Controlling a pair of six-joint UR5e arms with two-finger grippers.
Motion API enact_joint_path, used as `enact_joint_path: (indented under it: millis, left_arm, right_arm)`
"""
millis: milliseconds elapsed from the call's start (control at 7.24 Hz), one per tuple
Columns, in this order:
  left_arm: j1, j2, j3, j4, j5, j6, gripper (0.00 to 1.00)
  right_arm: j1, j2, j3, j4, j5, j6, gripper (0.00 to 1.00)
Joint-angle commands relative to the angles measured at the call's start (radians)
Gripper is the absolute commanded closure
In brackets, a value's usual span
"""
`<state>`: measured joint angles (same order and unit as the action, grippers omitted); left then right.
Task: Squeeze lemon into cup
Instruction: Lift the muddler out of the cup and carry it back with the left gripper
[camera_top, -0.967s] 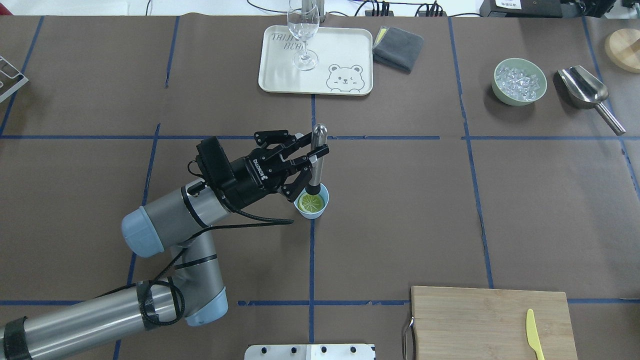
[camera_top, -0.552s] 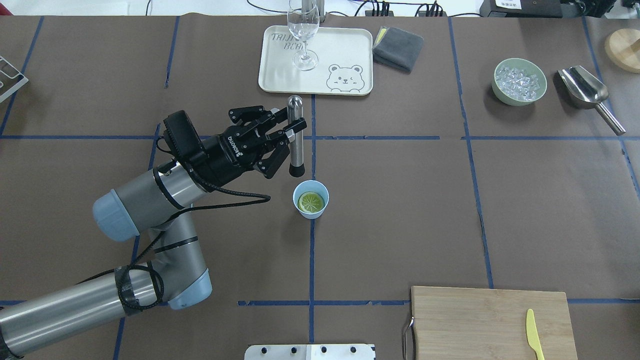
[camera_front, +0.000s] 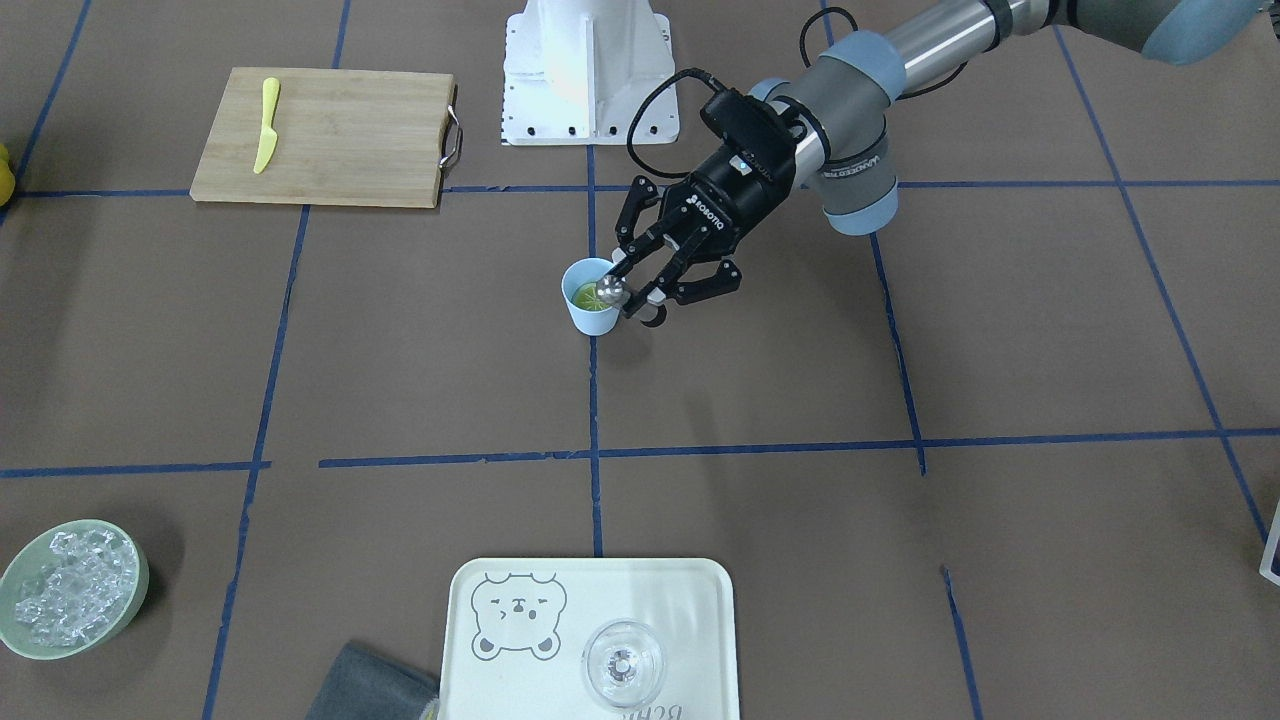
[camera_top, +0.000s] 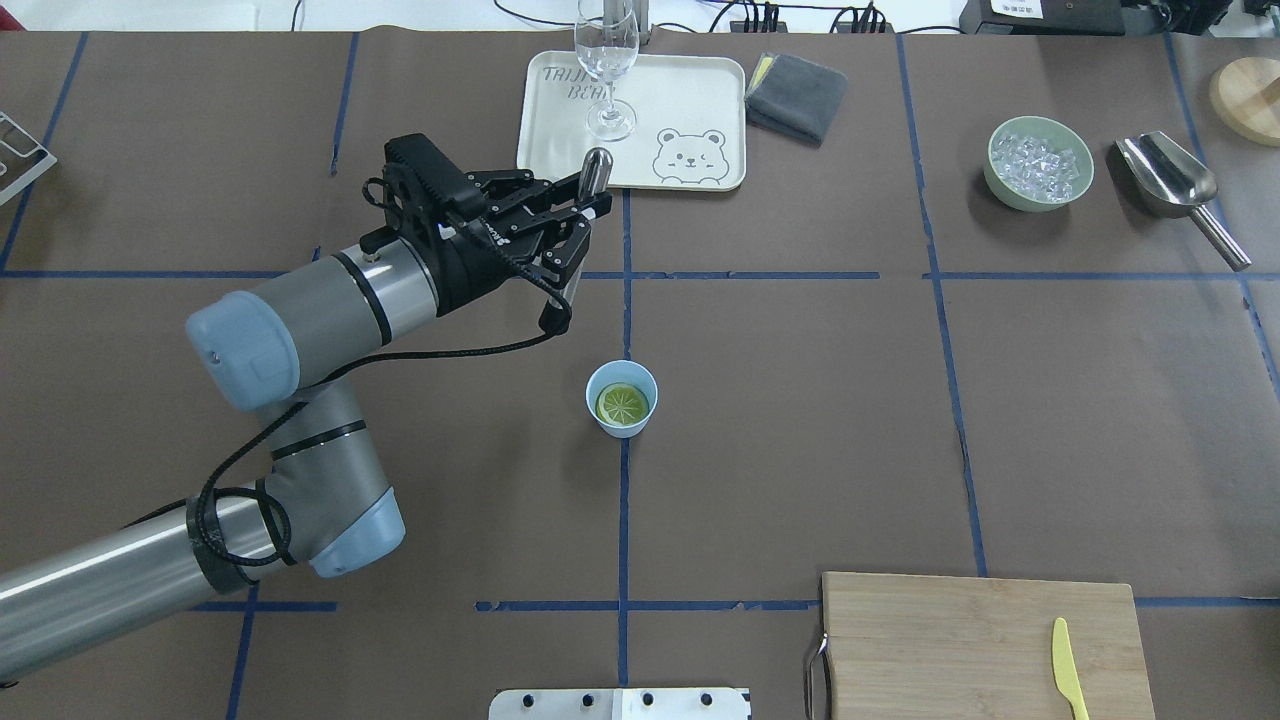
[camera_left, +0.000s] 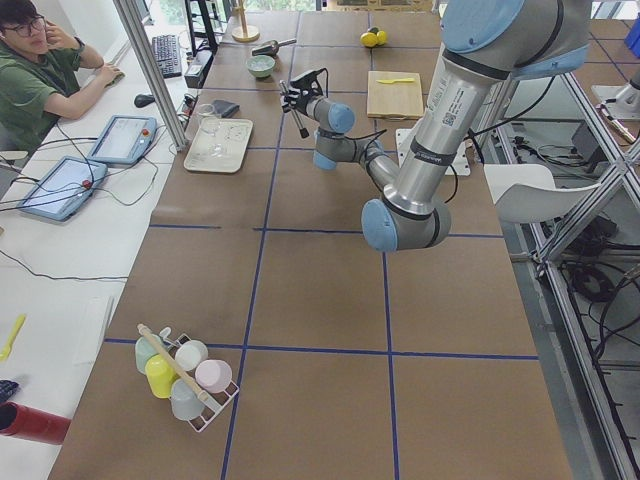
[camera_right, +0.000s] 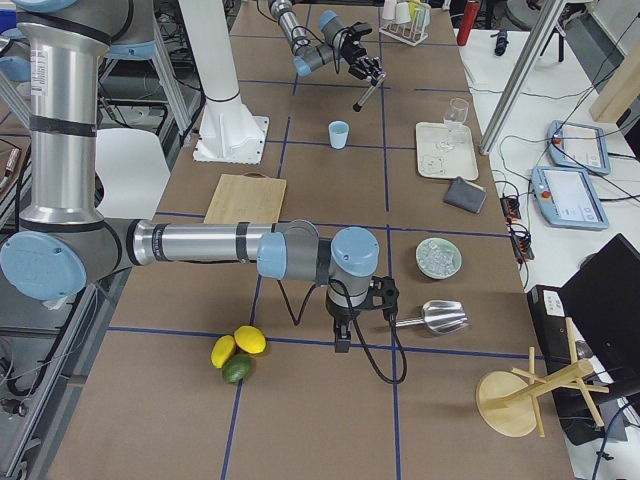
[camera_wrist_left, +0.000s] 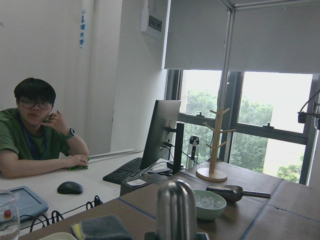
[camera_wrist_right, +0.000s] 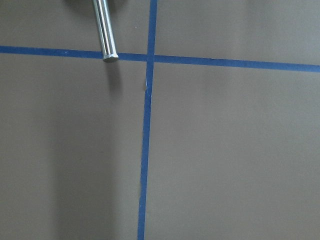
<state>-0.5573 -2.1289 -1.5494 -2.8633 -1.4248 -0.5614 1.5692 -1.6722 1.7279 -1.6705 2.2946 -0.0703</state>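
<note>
The light blue cup (camera_top: 621, 421) stands upright near the table's middle on a blue tape line. The half lemon (camera_top: 622, 404) lies inside it, cut face up. My left gripper (camera_top: 585, 212) hovers in the air beyond and left of the cup, shut on a tilted steel muddler (camera_top: 597, 168). The front-facing view shows the cup (camera_front: 590, 318) just behind the muddler's rounded top (camera_front: 612, 291). My right gripper (camera_right: 340, 338) points down at the table beside the scoop, seen only in the exterior right view. It is open.
A cream tray (camera_top: 700, 110) with a wine glass (camera_top: 606, 70) sits at the back, a grey cloth (camera_top: 795, 95) beside it. Far right are a bowl of ice (camera_top: 1038, 163) and a steel scoop (camera_top: 1170, 180). A cutting board (camera_top: 960, 640) holds a knife (camera_top: 1068, 668).
My left gripper carried the muddler back and to the left, tilting it. The cup and lemon stayed put.
</note>
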Motion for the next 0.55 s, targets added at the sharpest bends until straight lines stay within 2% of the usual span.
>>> enact_joint_path:
  millis: [0, 276, 414]
  left_arm:
    - [-0.074, 0.030, -0.040, 0.341, -0.133, -0.020, 1.00]
    - [-0.203, 0.032, -0.141, 0.772, -0.373, -0.005, 1.00]
    - [-0.234, 0.032, -0.187, 1.000, -0.406, -0.006, 1.00]
  right_arm:
    - [0.000, 0.000, -0.002, 0.000, 0.000, 0.000, 0.00]
    - [0.000, 0.000, -0.005, 0.002, 0.000, 0.000, 0.00]
    - [0.000, 0.002, -0.005, 0.002, 0.000, 0.001, 0.00]
